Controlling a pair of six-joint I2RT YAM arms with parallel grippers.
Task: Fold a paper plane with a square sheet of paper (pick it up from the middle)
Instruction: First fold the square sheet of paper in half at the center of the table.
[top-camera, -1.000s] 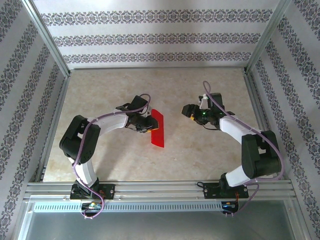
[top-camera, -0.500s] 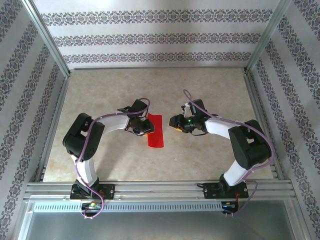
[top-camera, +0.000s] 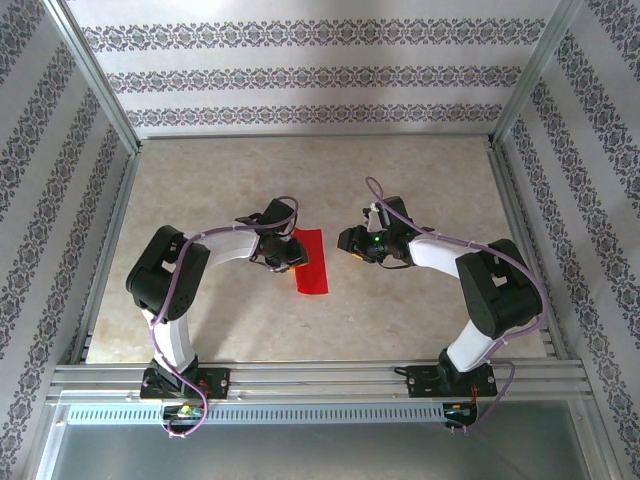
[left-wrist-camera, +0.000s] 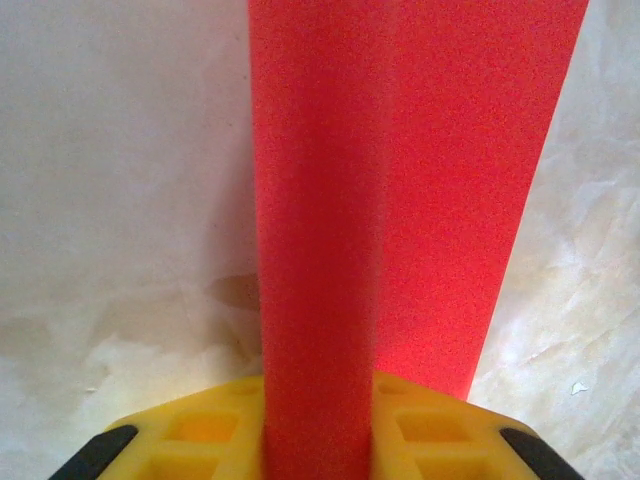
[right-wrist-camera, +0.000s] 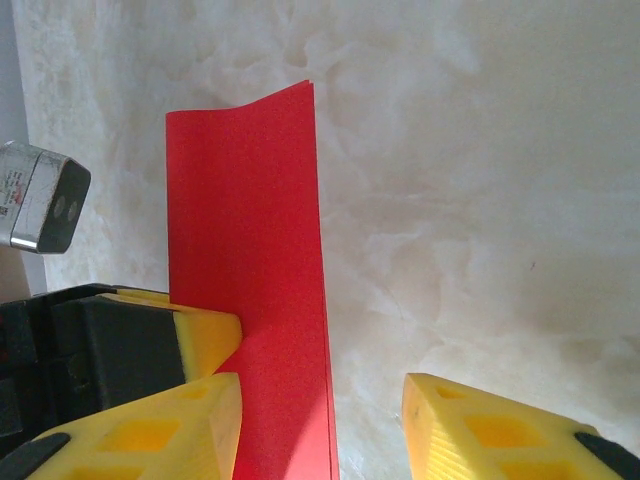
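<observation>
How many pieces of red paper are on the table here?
1. The folded red paper sits mid-table, one edge pinched in the left hand, the right hand open on its other side. Hidden extras seem unlikely.

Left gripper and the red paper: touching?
Touching. In the left wrist view the red paper runs straight down into the left gripper, pinched between its yellow fingers.

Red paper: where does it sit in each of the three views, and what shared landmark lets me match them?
Top external: red paper at table centre, between the grippers.
Left wrist: a tall band up the middle, bottom to top edge.
Right wrist: upright strip left of centre, beyond the open right gripper.
Landmark: the left gripper clamping the paper, seen in all three.
</observation>
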